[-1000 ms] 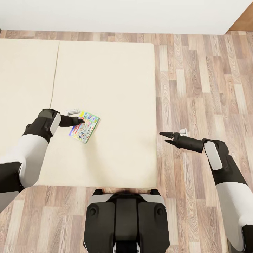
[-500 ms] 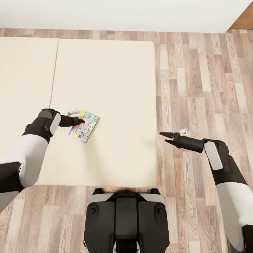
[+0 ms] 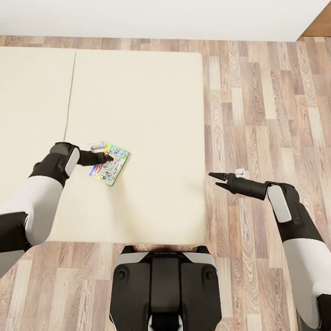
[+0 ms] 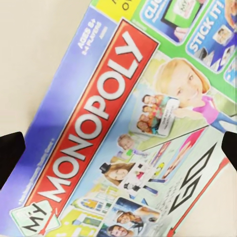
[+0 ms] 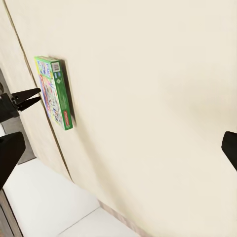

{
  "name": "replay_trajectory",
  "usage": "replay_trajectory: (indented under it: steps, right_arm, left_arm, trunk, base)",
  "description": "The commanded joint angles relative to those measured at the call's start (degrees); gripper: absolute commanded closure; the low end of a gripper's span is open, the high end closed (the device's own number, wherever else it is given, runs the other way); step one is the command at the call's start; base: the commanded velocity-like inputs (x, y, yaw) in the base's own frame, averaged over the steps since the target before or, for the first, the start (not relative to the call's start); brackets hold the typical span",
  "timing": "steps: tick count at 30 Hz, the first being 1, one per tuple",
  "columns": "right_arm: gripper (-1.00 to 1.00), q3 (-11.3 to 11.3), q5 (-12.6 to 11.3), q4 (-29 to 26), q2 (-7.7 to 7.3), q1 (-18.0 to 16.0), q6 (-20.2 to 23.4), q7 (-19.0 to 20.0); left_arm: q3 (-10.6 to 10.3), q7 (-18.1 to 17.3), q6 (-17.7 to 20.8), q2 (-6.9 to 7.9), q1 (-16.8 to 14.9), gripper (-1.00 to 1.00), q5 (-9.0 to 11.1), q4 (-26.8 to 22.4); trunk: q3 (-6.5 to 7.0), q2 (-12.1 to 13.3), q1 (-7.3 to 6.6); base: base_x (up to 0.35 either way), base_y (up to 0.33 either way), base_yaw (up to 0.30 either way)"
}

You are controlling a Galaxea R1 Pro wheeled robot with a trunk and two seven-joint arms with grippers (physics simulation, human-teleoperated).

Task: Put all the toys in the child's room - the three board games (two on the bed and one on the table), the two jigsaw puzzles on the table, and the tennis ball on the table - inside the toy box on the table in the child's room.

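One board game [image 3: 111, 168], a thin box with a busy cover, lies flat on the cream bed [image 3: 147, 115]. Its cover reads "MY MONOPOLY" in the left wrist view [image 4: 108, 113]. My left gripper [image 3: 108, 158] hovers just over the box's left part, open, its dark fingertips [image 4: 10, 150] spread wide on either side of the cover. My right gripper [image 3: 216, 179] stands open and empty over the wood floor, just off the bed's right edge. From the right wrist the same game [image 5: 55, 92] appears edge-on on the mattress, with my left gripper's fingers [image 5: 22, 100] beside it.
A seam [image 3: 69, 101] runs across the mattress to the left. Wood-plank floor [image 3: 266, 115] stretches to the right of the bed and along its near edge. A white wall [image 3: 161, 18] runs along the far side, with a brown wooden corner [image 3: 319, 27] at the far right.
The whole view has shifted slightly, so the bed and game sit a few pixels higher in the picture. Neither arm has visibly changed pose, and both grippers stay open.
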Motion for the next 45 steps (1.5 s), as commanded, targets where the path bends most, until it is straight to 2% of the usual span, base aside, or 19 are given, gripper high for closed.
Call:
replay_trajectory:
  steps: [1, 32, 38, 41, 45]
  right_arm:
    - [-1.0, -0.1, 0.4, 0.0, 0.02, 0.0, 0.3, 0.4]
    - [-1.0, -0.1, 0.2, 0.0, 0.0, 0.0, 0.3, 0.5]
    - [-1.0, -0.1, 0.3, 0.0, -0.1, 0.0, 0.3, 0.6]
    - [-1.0, -0.2, 0.1, -0.1, -0.76, 0.0, 0.3, 0.8]
    - [-1.0, -0.2, -0.1, -0.7, -2.92, 0.2, 0.3, 2.0]
  left_arm:
    - [0.2, -0.3, 0.3, -0.03, 0.0, -1.0, -0.1, 0.0]
    - [0.2, -0.6, 0.0, 0.06, 0.0, -1.0, -0.7, 0.0]
    - [0.3, -0.3, -0.2, 0.54, 0.0, -1.0, -0.8, 0.0]
    - [0.3, -0.2, -0.2, 0.73, 0.0, -1.0, -0.8, 0.0]
    - [0.2, 0.0, -0.2, 0.81, 0.0, -1.0, -0.8, 0.0]
  trunk:
    - [-0.06, -0.1, 0.04]
    - [-0.07, -0.1, 0.04]
    - [-0.07, -0.1, 0.04]
    - [-0.07, -0.1, 0.04]
    - [-0.07, -0.1, 0.04]
  base:
    - [0.0, 0.0, 0.0]
    - [0.0, 0.0, 0.0]
    - [0.0, 0.0, 0.0]
    - [0.0, 0.0, 0.0]
    - [0.0, 0.0, 0.0]
